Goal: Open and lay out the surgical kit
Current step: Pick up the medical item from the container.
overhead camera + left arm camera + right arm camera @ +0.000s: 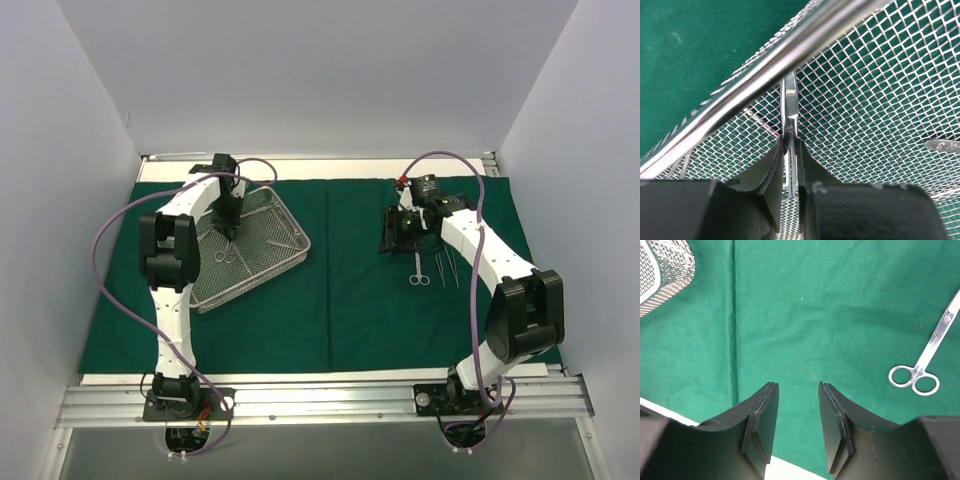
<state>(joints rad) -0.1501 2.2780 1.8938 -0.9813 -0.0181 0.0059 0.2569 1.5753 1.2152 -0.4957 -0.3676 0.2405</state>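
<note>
The dark green cloth (330,320) is spread flat across the table. On its right half, laid-out scissors (416,270) and slender instruments (447,265) are seen side by side. Just beyond them, the right gripper (799,390) is held partly open and empty above bare cloth. On the left, the wire-mesh tray (255,282) is set on the cloth. Inside it, the left gripper (790,147) is closed on the tray scissors (790,100) near their pivot.
</note>
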